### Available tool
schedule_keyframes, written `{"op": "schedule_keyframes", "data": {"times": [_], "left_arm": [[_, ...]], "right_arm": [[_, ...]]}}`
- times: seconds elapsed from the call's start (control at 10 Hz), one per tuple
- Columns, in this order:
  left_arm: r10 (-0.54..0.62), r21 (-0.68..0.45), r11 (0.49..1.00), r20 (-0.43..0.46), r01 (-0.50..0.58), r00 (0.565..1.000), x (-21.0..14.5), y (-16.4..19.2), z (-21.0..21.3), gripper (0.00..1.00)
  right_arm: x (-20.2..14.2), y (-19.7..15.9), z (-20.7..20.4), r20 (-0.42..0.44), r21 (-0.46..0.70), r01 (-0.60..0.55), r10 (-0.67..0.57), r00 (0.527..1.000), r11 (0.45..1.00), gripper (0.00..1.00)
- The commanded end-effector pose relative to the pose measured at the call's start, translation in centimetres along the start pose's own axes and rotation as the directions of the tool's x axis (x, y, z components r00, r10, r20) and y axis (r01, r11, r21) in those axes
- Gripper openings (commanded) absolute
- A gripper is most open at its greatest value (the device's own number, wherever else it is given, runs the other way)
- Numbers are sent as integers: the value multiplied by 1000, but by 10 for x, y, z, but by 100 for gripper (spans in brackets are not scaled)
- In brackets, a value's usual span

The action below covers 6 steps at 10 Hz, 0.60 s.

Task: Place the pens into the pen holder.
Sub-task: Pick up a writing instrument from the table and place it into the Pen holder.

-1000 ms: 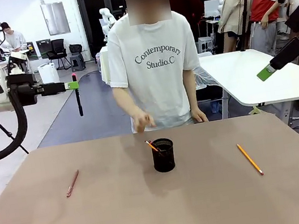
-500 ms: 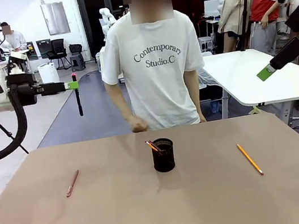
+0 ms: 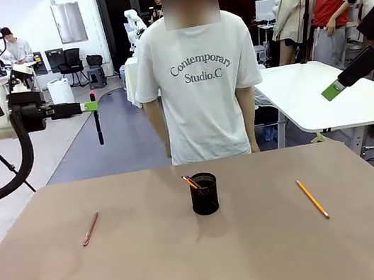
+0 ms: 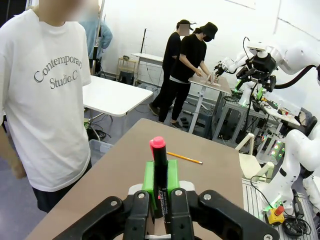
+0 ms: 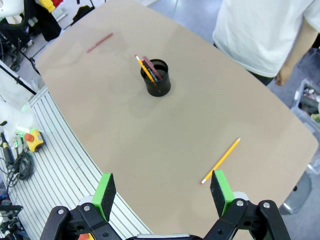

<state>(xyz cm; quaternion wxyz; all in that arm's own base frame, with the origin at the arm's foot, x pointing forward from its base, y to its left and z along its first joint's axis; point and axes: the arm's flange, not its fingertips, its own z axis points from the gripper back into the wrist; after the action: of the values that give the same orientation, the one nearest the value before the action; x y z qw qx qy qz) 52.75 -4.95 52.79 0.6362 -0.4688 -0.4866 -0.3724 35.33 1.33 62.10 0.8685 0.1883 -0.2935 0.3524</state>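
The left gripper [image 3: 93,105] is clamped on the black pen with a red top end, which hangs upright from the pads, raised high at the left side of the table [image 3: 159,274]. Nothing stands near it, and the air between it and the tabletop is free. Well below it and toward the middle, the pen holder [image 3: 205,194] stands upright at the table's centre, with orange pencils [image 3: 189,181] leaning out toward that gripper's side. Lower still, close to the left edge, the slim pinkish-red pen [image 3: 90,229] lies flat. The right gripper [image 5: 163,192] is spread wide with nothing between its pads, raised off the table's right side. Beneath it a yellow pencil [image 5: 221,160] lies flat near that edge, well apart from the holder. Bare tabletop surrounds all three.

A second ago the person's [image 3: 197,73] hand was at the far edge behind the holder; now both arms hang at the sides. Both grippers and the lying pens are where they were.

From above, the right wrist view shows a darker reddish stick among the pencils inside the holder. The left wrist view shows the held pen's red cap rising past the green pads, with the yellow pencil on the table beyond.
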Motion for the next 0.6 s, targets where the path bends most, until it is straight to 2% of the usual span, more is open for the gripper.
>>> {"op": "schedule_keyframes", "data": {"times": [0.0,0.4,0.5], "left_arm": [[2,-1,1000,0,-2,1000,1,-2,0,0],[0,0,1000,0,0,1000,0,0,0,0],[-32,-33,999,29,33,999,0,2,-16,0]], "right_arm": [[1,1,0,6,11,5,-5,1000,1000,100],[1,1,0,6,11,5,-5,1000,1000,100],[1,1,0,6,11,5,-5,1000,1000,100]]}}
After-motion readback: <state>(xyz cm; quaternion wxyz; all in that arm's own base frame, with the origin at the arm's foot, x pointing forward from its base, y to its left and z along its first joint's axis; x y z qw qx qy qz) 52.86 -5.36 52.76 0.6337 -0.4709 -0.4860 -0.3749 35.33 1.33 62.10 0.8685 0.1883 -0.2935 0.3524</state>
